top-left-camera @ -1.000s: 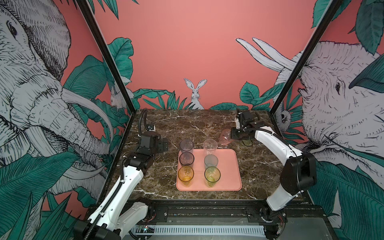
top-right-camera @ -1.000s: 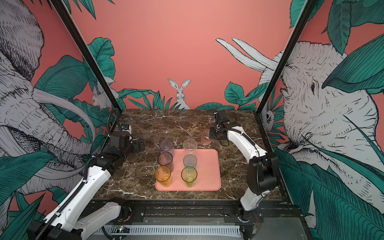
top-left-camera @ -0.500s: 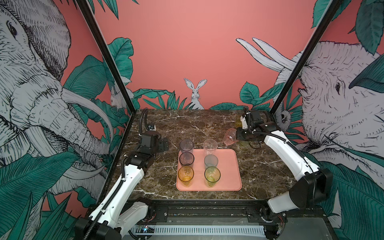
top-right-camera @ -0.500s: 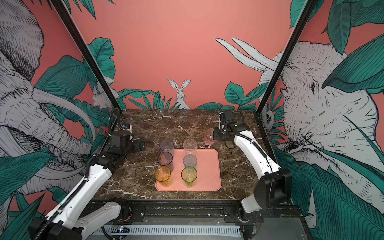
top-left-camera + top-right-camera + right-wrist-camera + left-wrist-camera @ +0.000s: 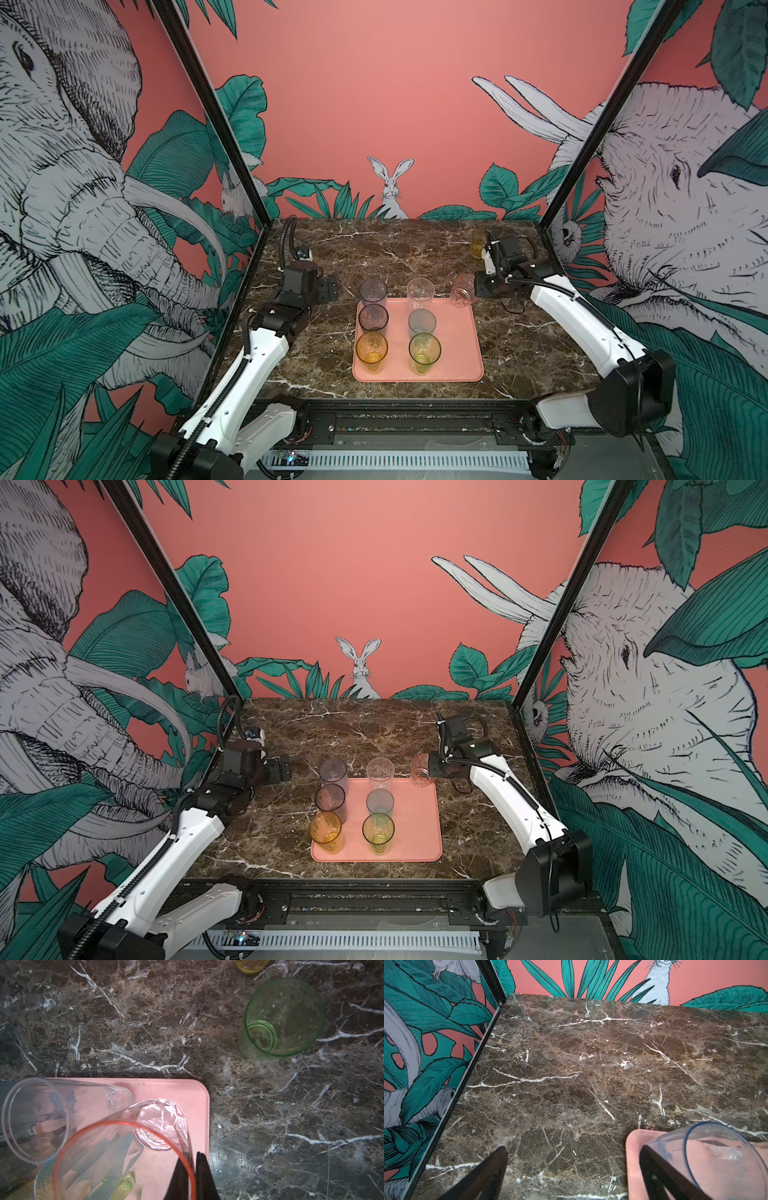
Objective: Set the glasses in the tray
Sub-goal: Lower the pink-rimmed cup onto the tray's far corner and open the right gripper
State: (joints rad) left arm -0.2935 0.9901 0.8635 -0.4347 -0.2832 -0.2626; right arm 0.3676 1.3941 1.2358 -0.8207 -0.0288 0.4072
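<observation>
The pink glass [image 5: 462, 291] held over the tray [image 5: 457, 336].
It is tilted above the far right corner, its rim clamped in the closed right pincer [image 5: 477, 286]; the left pincer [image 5: 328, 287] stands open above the surface [image 5: 374, 249].

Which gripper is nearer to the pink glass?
Right. The right gripper is shut on the rim of the pink glass, over the far right corner of the tray. The left gripper stands open off the tray's far left corner, holding nothing.
</observation>
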